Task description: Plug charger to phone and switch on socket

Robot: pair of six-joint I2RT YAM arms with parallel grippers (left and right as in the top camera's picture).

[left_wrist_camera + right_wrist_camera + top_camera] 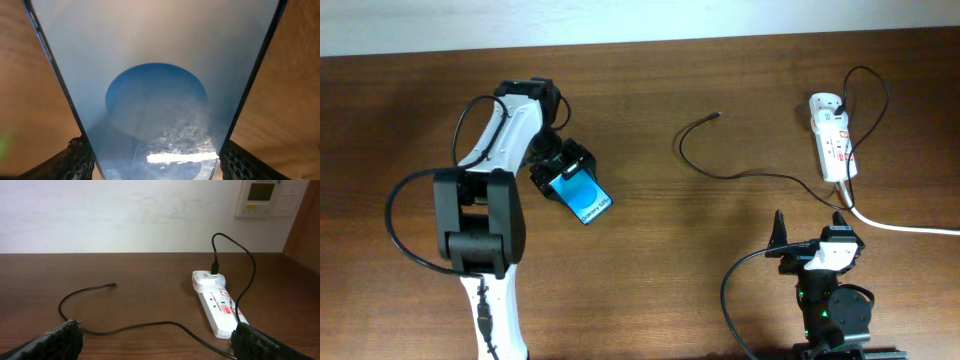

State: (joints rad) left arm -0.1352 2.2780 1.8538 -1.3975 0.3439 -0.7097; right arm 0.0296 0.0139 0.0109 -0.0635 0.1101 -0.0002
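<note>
My left gripper (563,170) is shut on the phone (583,197), holding it by its two long edges at the table's left middle. The phone's blue screen with a darker circle fills the left wrist view (156,100), with a finger at each lower side. The charger, a thin black cable (730,172), curls across the table from the socket (830,138) at the far right to a loose plug tip (718,115). It also shows in the right wrist view (150,325), with the socket (217,307) beyond. My right gripper (810,229) is open and empty near the front edge.
A thicker white cable (900,226) runs from the socket off the right edge. A white adapter (206,279) sits plugged into the socket's far end. A wall with a control panel (264,197) stands behind the table.
</note>
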